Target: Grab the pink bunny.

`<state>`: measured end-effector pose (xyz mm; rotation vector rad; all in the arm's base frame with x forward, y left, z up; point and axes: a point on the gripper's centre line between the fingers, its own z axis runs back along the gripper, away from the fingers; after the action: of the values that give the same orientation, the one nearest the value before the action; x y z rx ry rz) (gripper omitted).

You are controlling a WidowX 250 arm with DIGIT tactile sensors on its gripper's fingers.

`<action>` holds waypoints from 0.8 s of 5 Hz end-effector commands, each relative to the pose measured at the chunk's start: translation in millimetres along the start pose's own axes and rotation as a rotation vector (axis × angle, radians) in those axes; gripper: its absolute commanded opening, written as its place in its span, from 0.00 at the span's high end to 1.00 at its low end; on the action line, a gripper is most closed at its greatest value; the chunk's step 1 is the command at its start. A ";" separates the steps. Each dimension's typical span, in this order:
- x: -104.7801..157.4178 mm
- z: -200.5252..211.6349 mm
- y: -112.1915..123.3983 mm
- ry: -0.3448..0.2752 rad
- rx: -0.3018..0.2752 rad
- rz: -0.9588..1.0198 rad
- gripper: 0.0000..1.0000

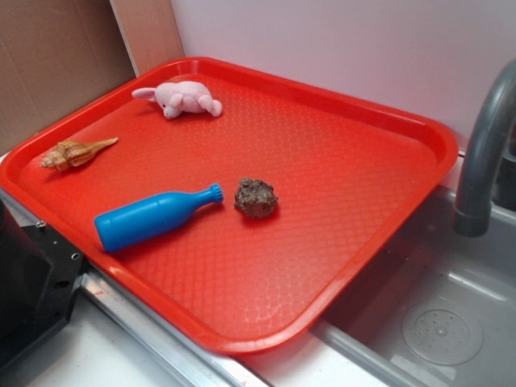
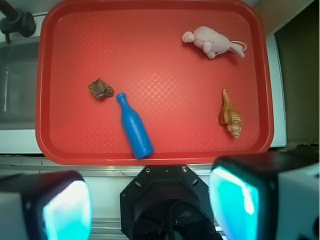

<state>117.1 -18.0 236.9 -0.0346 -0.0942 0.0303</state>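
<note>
The pink bunny (image 1: pixel 181 98) lies on its side at the far left corner of the red tray (image 1: pixel 347 153). In the wrist view the bunny (image 2: pixel 212 41) is at the upper right of the tray (image 2: pixel 165 50). My gripper (image 2: pixel 150 205) is open and empty, its two cyan pads (image 2: pixel 67 210) wide apart. It hangs high over the robot's black base (image 2: pixel 167 200), short of the tray's near edge and far from the bunny. The gripper does not show in the exterior view.
On the tray lie a blue bottle (image 1: pixel 153 218) (image 2: pixel 134 126), a brown rock (image 1: pixel 255 198) (image 2: pixel 100 88) and a tan seashell (image 1: pixel 74 152) (image 2: pixel 230 116). A grey faucet (image 1: pixel 484 153) and sink (image 1: pixel 435 306) stand right of the tray. Cardboard stands behind at the left.
</note>
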 end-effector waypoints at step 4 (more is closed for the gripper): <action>85.3 -88.0 91.2 -0.022 0.210 0.476 0.00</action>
<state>208.1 62.2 144.8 0.1497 -0.0665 0.4968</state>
